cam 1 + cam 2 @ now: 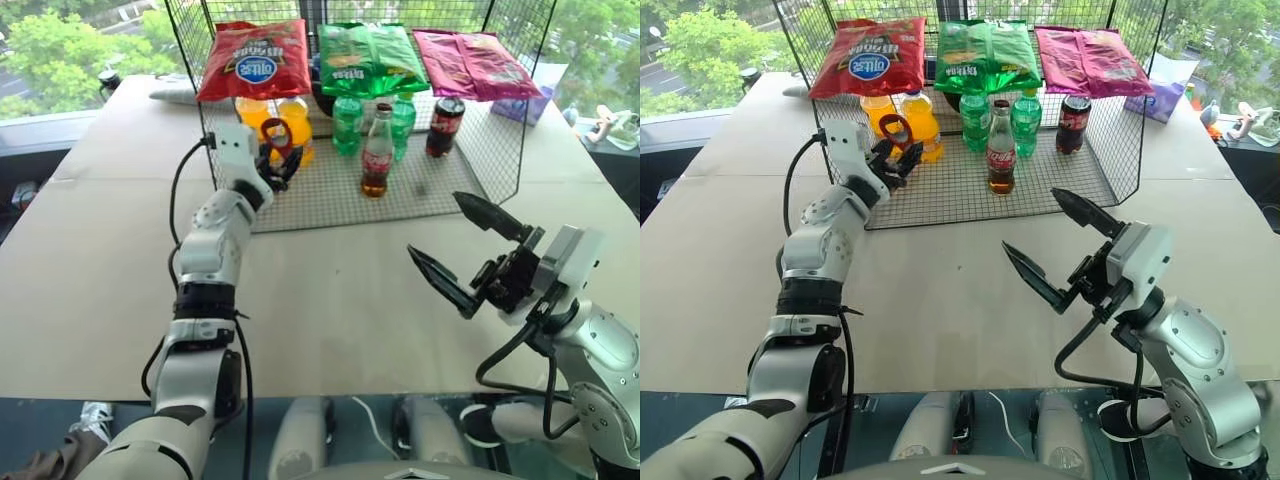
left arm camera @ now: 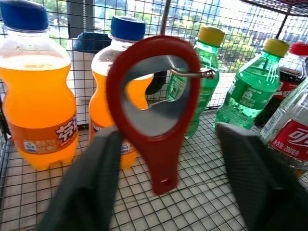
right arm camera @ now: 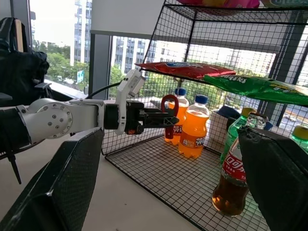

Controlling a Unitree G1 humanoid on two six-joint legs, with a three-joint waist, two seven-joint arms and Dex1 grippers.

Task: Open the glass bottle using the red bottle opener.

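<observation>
Clearly the task is at its early part. The red bottle opener (image 2: 153, 110) hangs by its ring head on a small metal hook (image 2: 192, 73) of the wire rack (image 1: 470, 175), handle pointing down, at the left side of the rack and just in front of the two orange soda bottles (image 2: 36, 91). The left gripper (image 1: 277, 160) has its two black fingers on both sides of the handle. In the left wrist view there is a gap between each finger and the red handle, so the fingers are partly apart and, as I judge, not yet gripping anything.

The glass bottle (image 1: 377, 152) stands upright on the wire floor of the rack, near its front middle, to the right of the opener and well apart from it. Its cap seems to be on, though it is small to see. Behind it are green plastic bottles (image 1: 347, 124), and a dark cola bottle (image 1: 444, 126) stands further right.

The right gripper (image 1: 1060, 255) waits over the table (image 1: 90, 250), near the robot and outside the rack, with its fingers spread wide and nothing between them.

So nothing is finished yet. What is left, in my view: to close on the opener, lift it off the hook, bring it to the bottle, hold the bottle steady and lever the cap off.
</observation>
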